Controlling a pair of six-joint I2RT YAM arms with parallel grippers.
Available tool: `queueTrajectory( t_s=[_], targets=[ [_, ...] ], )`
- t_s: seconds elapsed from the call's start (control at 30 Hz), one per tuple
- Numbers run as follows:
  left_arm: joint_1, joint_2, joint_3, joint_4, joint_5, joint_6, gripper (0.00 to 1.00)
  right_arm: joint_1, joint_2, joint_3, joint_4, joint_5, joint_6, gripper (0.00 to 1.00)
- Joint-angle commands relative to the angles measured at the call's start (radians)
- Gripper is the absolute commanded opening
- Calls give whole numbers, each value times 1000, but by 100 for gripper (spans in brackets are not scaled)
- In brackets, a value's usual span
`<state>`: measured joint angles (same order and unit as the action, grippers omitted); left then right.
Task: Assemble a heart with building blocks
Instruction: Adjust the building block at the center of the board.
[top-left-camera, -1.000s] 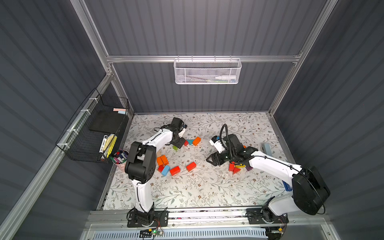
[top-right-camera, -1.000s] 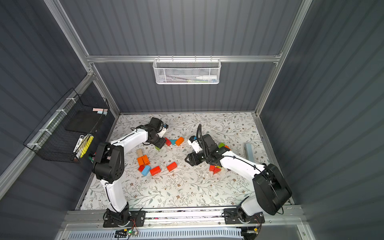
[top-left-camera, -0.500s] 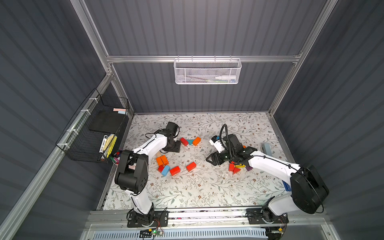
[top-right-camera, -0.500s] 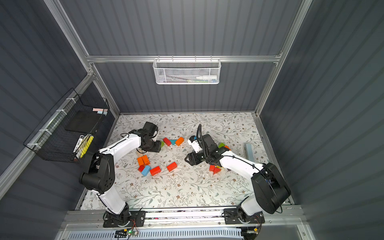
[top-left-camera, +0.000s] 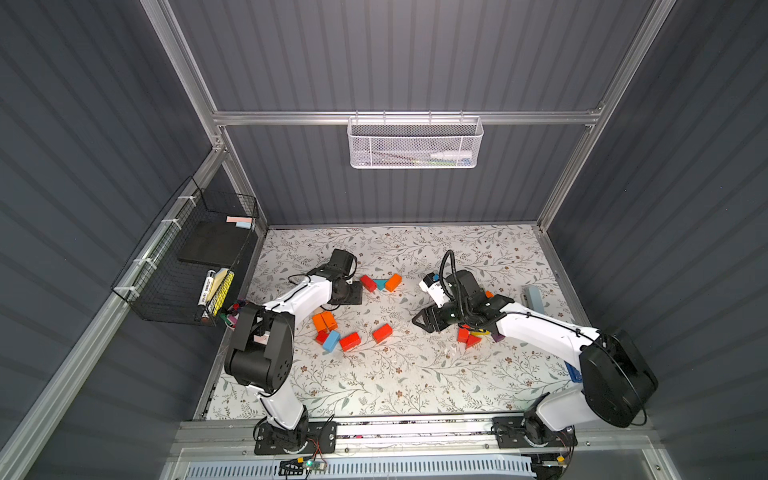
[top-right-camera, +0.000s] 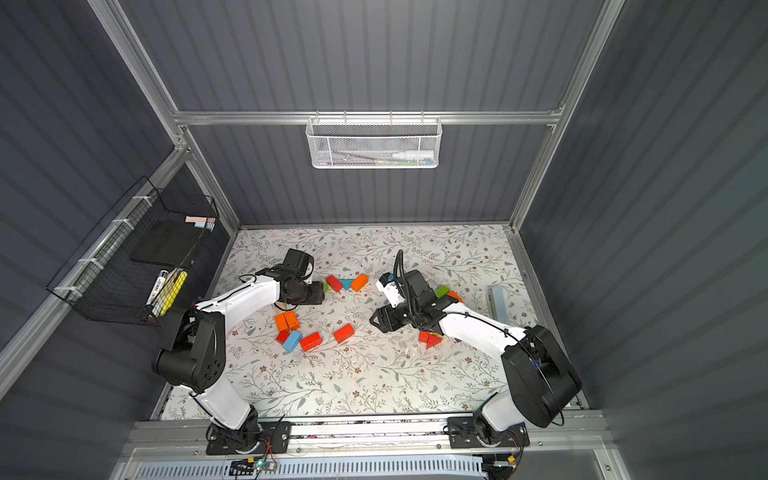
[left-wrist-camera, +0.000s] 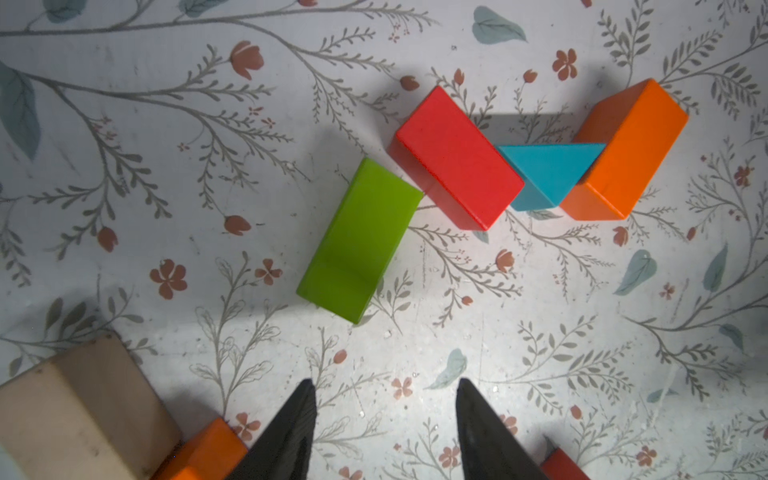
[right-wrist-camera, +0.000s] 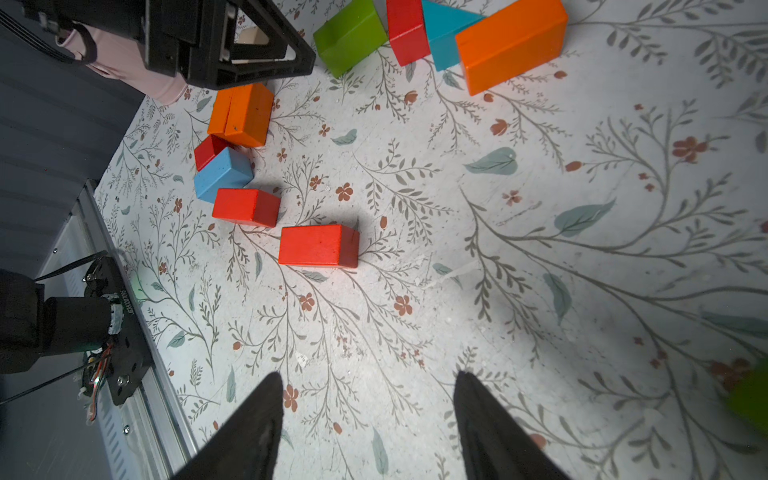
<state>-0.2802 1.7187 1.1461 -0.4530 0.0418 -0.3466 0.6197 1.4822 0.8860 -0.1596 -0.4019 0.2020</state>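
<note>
Building blocks (top-left-camera: 382, 332) lay in loose groups on the floral mat (top-left-camera: 407, 374). A teal wedge (left-wrist-camera: 548, 166) sat between a red brick (left-wrist-camera: 459, 156) and an orange brick (left-wrist-camera: 627, 149), touching both. A green brick (left-wrist-camera: 359, 239) lay beyond the red one from the wedge, its corner at or just short of the red brick. The left gripper (left-wrist-camera: 385, 382) hung near the green brick, on the side away from the wedge, with its fingers spread and only bare mat between them. A tan block (left-wrist-camera: 79, 411) lay close beside it.

Well apart from the wedge, toward the robot's base, were two orange blocks (top-left-camera: 324, 321) side by side, a light blue brick (top-left-camera: 331, 340) and a pair of red bricks (top-left-camera: 350, 341). The right gripper (right-wrist-camera: 369, 376) was on the orange brick's side of the wedge, likewise spread and empty over bare mat.
</note>
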Motion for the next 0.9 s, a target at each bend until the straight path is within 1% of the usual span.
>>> queueTrajectory(
  t_s=[0.0, 0.23, 0.4, 0.63, 0.87],
  targets=[
    [3, 31, -1, 29, 11, -26, 56, -4, 15, -7, 15, -14, 0, 67],
    [3, 73, 30, 2, -18, -35, 56, -4, 11, -8, 3, -2, -5, 67],
    [3, 82, 23, 45, -12, -31, 55, -3, 15, -7, 2, -6, -9, 67],
    [3, 93, 6, 106, -41, -3, 56, -3, 18, -7, 4, -8, -6, 67],
    [3, 110, 7, 120, -62, 17, 56, -5, 23, -9, 3, -6, -6, 67]
  ],
)
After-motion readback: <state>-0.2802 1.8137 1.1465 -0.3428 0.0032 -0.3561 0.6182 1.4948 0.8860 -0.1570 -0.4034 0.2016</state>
